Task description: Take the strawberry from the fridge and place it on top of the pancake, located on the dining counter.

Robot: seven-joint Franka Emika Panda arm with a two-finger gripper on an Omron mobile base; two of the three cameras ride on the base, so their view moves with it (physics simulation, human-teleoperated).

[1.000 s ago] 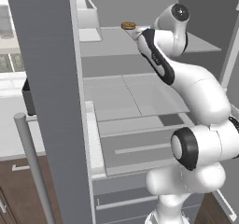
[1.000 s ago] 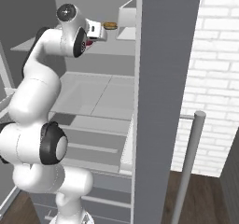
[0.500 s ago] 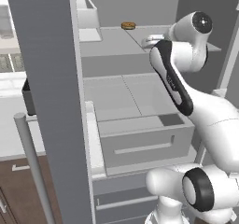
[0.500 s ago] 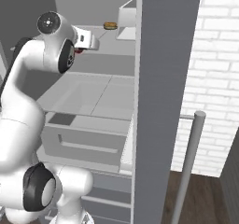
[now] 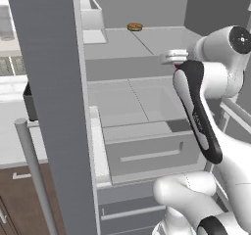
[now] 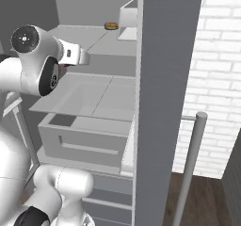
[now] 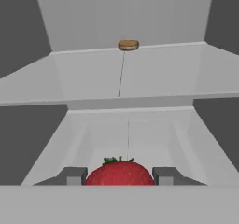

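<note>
Now gripper (image 7: 119,175) clamped on strawberry (image 7: 119,173) – fridge (image 7: 126,92) open ahead, brown round food (image 7: 128,45) on upper shelf

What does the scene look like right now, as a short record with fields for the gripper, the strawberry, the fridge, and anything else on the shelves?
gripper: closed on the strawberry, held in front of the fridge shelves
strawberry: red, green leaves on top, between the two fingertips
fridge: door open, pale grey shelves, one lower drawer pulled out
other item: flat round brown food at the back of the upper shelf
task stage: strawberry in hand, not yet carried away
</note>
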